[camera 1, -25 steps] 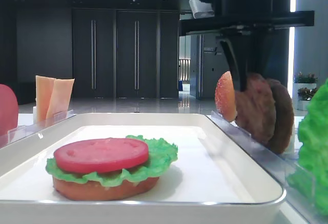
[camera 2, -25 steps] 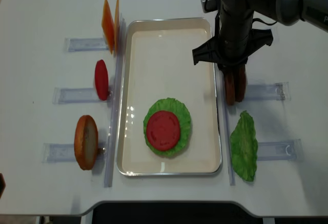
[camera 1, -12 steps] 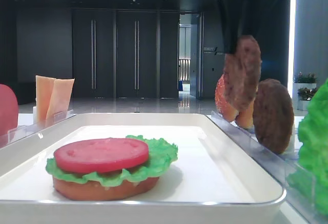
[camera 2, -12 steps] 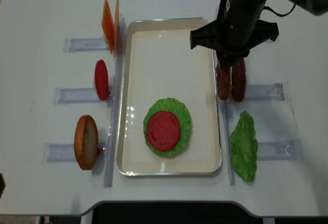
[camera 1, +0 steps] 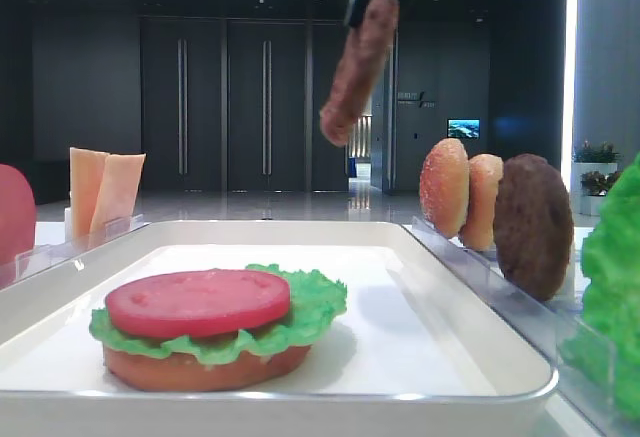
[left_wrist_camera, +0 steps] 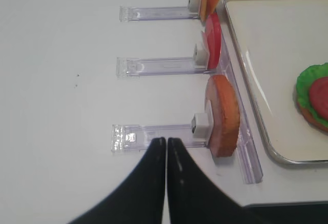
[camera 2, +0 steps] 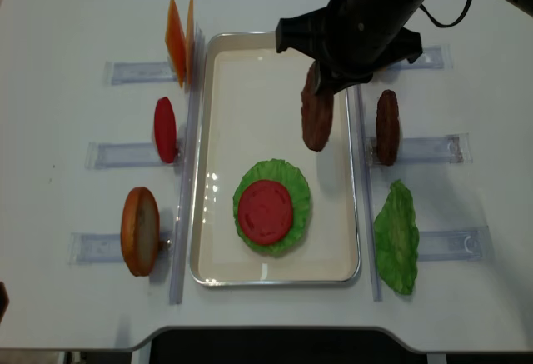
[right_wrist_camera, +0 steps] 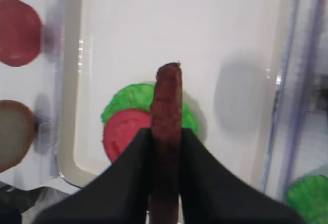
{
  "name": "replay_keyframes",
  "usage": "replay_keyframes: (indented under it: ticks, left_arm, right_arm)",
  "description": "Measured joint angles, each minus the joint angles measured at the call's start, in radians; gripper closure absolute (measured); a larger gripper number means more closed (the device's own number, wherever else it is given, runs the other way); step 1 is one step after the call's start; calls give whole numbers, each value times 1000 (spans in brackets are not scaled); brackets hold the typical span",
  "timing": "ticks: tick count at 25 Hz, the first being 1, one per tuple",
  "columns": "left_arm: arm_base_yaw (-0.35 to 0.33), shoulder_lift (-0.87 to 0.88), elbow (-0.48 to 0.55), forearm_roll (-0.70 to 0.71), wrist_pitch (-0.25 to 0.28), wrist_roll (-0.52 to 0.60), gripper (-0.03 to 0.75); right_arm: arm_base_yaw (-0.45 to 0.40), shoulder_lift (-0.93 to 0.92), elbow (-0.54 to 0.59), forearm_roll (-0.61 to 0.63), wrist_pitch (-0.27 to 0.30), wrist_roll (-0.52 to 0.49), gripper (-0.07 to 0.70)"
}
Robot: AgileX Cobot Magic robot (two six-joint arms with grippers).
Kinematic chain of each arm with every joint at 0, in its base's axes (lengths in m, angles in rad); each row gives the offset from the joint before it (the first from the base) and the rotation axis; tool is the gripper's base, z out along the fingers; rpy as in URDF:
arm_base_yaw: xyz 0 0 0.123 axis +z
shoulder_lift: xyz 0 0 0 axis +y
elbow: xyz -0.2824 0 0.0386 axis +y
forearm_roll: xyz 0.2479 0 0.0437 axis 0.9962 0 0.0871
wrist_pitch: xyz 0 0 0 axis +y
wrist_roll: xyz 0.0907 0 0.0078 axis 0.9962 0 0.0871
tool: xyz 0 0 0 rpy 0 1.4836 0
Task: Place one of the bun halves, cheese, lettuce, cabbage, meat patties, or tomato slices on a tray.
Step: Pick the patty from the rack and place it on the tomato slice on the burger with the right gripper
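Observation:
My right gripper (right_wrist_camera: 166, 131) is shut on a dark-brown meat patty (camera 2: 316, 118), held on edge in the air above the white tray (camera 2: 250, 81). From the high exterior view the patty (camera 1: 358, 67) hangs tilted, high over the tray (camera 1: 420, 327). On the tray lies a stack: a bun half (camera 1: 200, 369), lettuce (camera 2: 293, 182) and a tomato slice (camera 2: 265, 211) on top. The right wrist view has the patty (right_wrist_camera: 167, 101) in front of that stack. My left gripper (left_wrist_camera: 166, 141) is shut and empty, over the table beside a bun half (left_wrist_camera: 223, 114) in its rack.
Left of the tray, clear racks hold cheese slices (camera 2: 178, 39), a tomato slice (camera 2: 165, 129) and a bun half (camera 2: 140, 231). Right of it stand another patty (camera 2: 386, 137), a lettuce leaf (camera 2: 396, 239) and bun halves (camera 1: 445, 187).
The right gripper has lifted the patty out of the right-hand rack and carried it left and up, over the tray. The left gripper has not moved.

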State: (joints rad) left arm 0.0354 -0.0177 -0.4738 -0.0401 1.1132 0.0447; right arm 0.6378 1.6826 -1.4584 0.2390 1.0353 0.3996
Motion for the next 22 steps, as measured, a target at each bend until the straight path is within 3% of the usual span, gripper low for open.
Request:
replay_keyframes:
  ticks: [5, 10, 18, 22]
  left_arm:
    - [0, 0, 0, 0, 0, 0, 716]
    - [0, 0, 0, 0, 0, 0, 716]
    - [0, 0, 0, 0, 0, 0, 716]
    - [0, 0, 0, 0, 0, 0, 716]
  right_arm:
    - [0, -36, 111, 124, -131, -80, 522]
    - [0, -93, 269, 374, -281, -277, 522]
    - [0, -103, 449, 1007, -389, -868, 522]
    - [0, -103, 519, 1207, -393, -1090, 522]
